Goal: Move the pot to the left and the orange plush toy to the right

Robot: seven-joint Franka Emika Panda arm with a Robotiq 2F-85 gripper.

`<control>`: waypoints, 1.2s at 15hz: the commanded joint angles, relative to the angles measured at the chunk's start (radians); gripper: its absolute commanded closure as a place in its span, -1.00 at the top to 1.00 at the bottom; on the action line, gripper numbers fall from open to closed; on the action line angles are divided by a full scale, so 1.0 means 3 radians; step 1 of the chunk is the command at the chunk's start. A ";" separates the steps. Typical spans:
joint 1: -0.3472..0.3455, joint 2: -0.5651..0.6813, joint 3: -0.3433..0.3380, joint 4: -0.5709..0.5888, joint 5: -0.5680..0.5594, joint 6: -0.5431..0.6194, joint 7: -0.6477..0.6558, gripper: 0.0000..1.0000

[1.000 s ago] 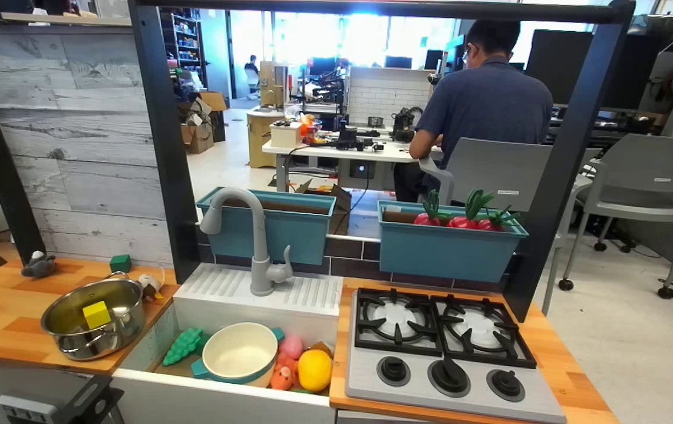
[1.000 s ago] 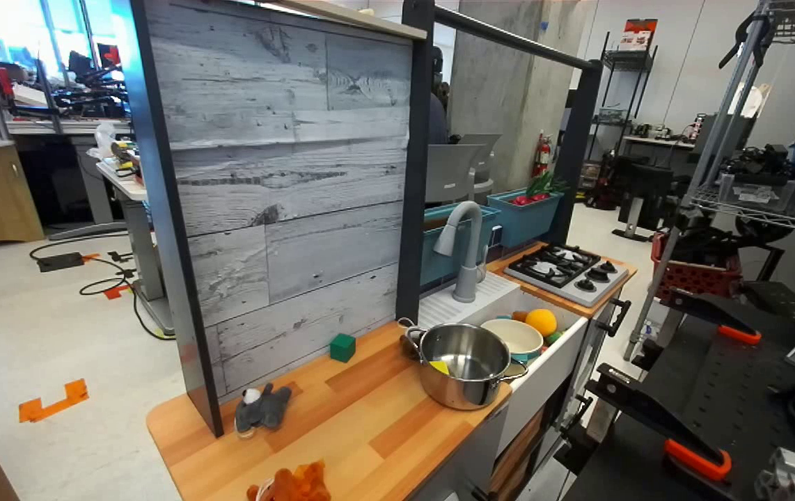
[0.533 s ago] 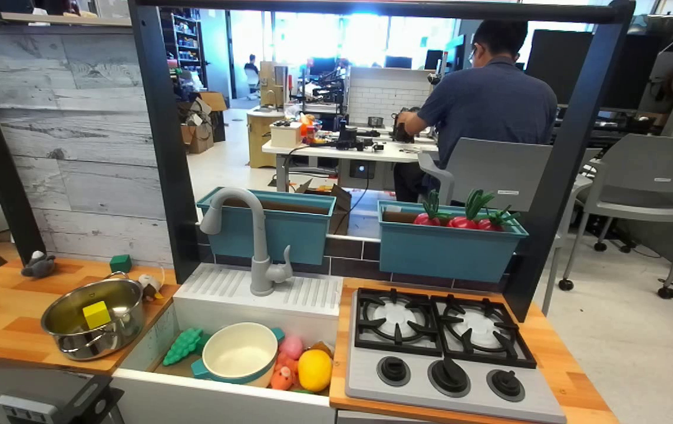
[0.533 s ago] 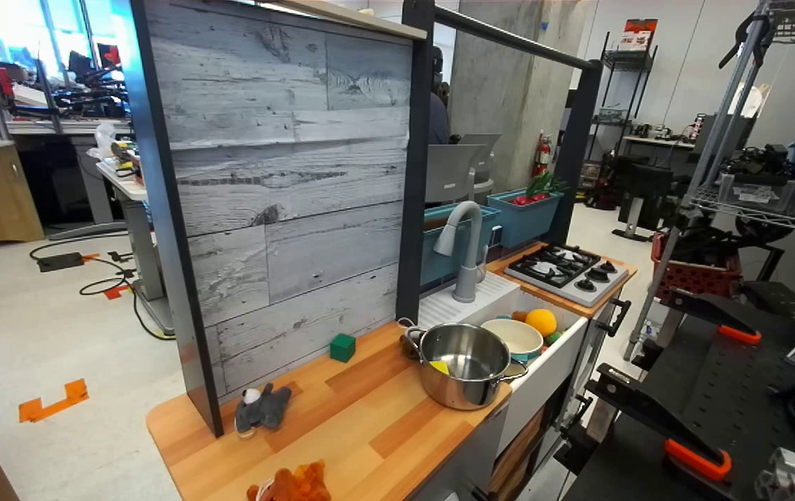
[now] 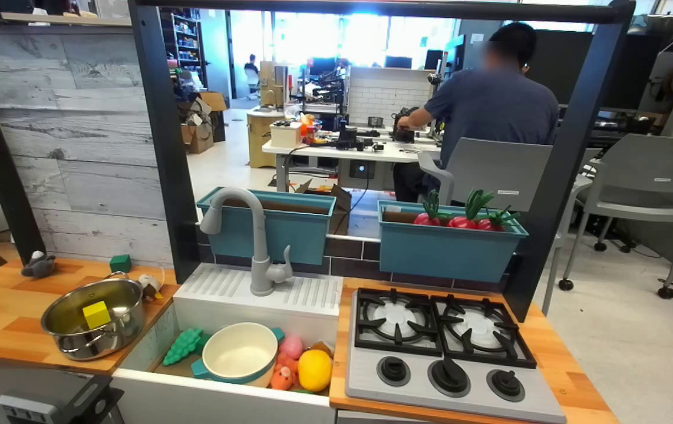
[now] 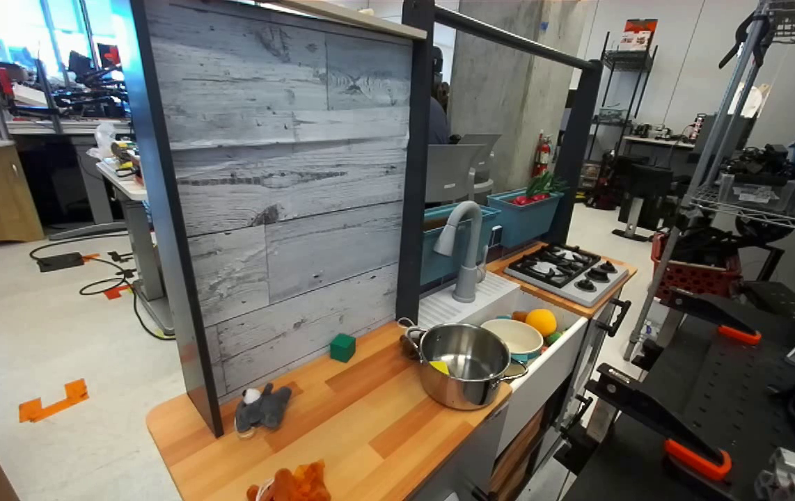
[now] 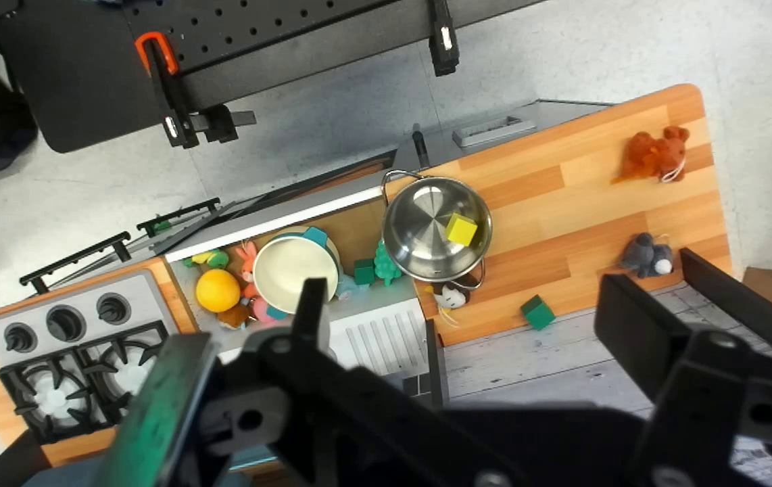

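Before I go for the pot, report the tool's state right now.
Tool: open, jaws wide apart in the wrist view, holding nothing.

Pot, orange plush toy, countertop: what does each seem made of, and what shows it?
Pot: polished metal, probably stainless steel; bright reflections. Orange plush toy: matte fabric, probably stuffed; soft, rounded outline. Countertop: satin wood, or perhaps printed laminate; strips of differing brown tones.

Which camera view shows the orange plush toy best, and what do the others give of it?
The wrist view: the orange plush toy shows whole there, on the wooden counter with nothing covering it. In both exterior views the picture's edge, left or bottom, cuts it off, so only part of it shows.
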State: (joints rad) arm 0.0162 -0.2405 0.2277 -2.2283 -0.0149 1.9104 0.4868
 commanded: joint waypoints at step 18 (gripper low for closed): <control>0.0118 0.2502 -0.0510 0.1085 -0.0747 0.0968 -0.1690 1.00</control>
State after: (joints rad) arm 0.0269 0.3853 0.0998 -2.0449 -0.2330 2.2835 0.0861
